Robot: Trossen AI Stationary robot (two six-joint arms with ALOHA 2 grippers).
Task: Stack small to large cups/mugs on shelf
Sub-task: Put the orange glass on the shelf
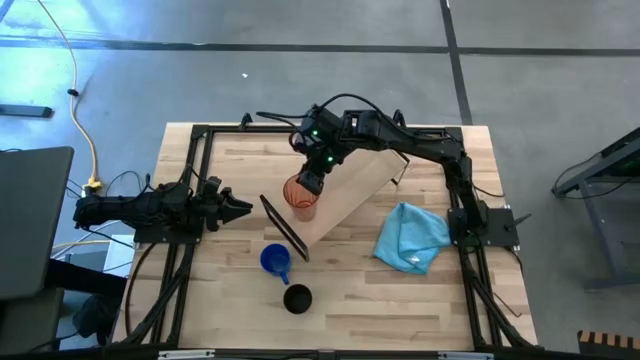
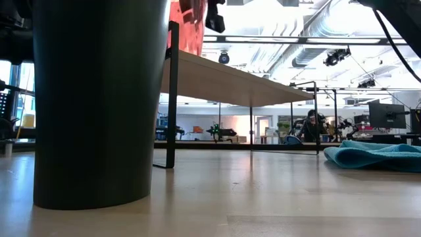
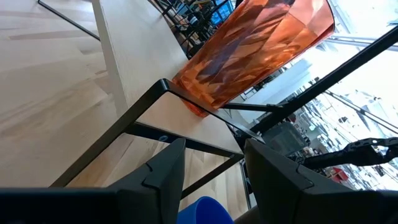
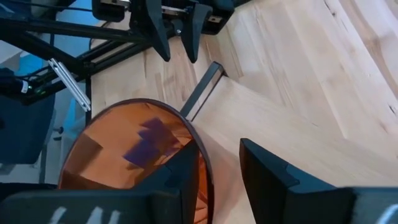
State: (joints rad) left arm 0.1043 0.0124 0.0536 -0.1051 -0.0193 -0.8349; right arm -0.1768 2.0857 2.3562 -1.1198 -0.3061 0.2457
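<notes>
Shelf (image 1: 345, 195) carries only the orange tumbler (image 1: 301, 197) at its near end; I'm at the first placement.

My right gripper (image 1: 312, 180) hangs over the tumbler, one finger inside the rim, one outside, jaws apart, so I judge it is letting go. Next I'd lift clear and fetch the black cup (image 1: 297, 298); the blue mug (image 1: 276, 260) waits beside it. My left gripper (image 1: 232, 208) idles part open by the shelf bracket. Pale wooden table (image 1: 230, 320), blue cloth (image 1: 411, 238) at right; open workshop behind.
</notes>
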